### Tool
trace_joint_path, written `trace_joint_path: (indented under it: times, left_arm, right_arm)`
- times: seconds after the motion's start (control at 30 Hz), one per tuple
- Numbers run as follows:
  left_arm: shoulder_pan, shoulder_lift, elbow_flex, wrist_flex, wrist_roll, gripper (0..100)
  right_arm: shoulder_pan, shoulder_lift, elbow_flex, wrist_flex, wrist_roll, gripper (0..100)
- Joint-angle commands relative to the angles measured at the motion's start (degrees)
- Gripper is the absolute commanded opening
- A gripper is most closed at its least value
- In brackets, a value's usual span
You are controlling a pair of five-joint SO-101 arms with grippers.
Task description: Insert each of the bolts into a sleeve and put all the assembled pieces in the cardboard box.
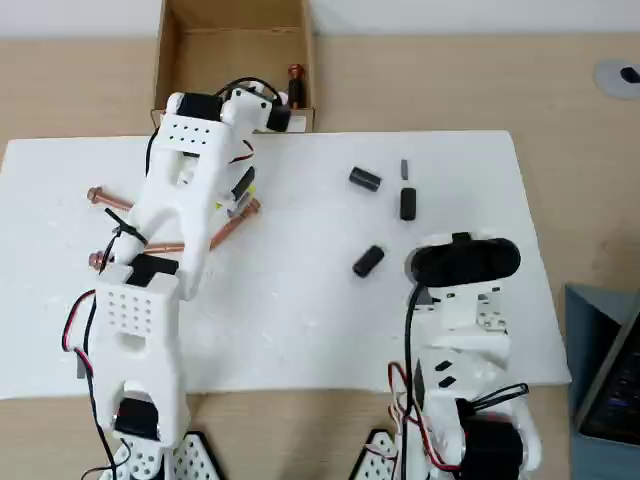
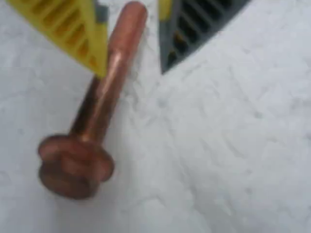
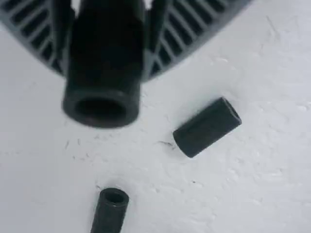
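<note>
Clamps a sleeve [image 3: 102,97] tight in the right gripper [image 3: 108,39], bore outward, likely ready for insertion. Straddles a bolt [image 2: 97,107] at ten o'clock on the mat [image 1: 300,330] with the left gripper [image 2: 131,68], jaws apart, seemingly before pinching. Counts one assembled piece [image 1: 296,85] in the cardboard box [image 1: 165,60] at eleven.

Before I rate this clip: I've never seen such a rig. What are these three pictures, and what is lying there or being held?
These are two white robot arms side by side at a table. The high view looks down from a fixed camera; the other two come from a camera on each arm's wrist. On the white mat lie copper bolts and three loose black sleeves. The box beyond it holds one piece, seemingly a bolt in a sleeve. The right gripper holds a sleeve. The left gripper is at a bolt; whether it grips it, I cannot tell.
</note>
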State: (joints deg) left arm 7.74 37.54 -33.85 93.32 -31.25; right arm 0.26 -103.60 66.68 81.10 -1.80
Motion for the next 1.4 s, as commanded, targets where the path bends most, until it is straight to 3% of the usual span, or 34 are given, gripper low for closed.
trace_joint_path:
  times: [0.0,0.6,0.93,1.13,1.37]
  left_arm:
    - [1.6,-0.4,-2.7,0.4,-0.9,9]
    - [3.0,-0.1,-2.5,-2.0,-0.9,13]
    - [2.9,8.0,-3.4,-4.0,-0.9,13]
    - [3.0,8.7,-4.1,-4.7,-0.8,0]
    - [2.9,8.3,-4.1,-4.3,-0.7,1]
  right_arm:
    - [0.7,-2.9,-0.1,-1.5,-0.3,0.9]
    - [0.7,-3.1,-0.1,-1.4,-0.3,0.9]
    - [0.7,-3.1,-0.1,-1.4,-0.2,0.9]
    - [0.6,-3.1,-0.1,-1.4,-0.2,0.9]
    - [0.3,-3.1,-0.2,-1.4,-0.2,0.9]
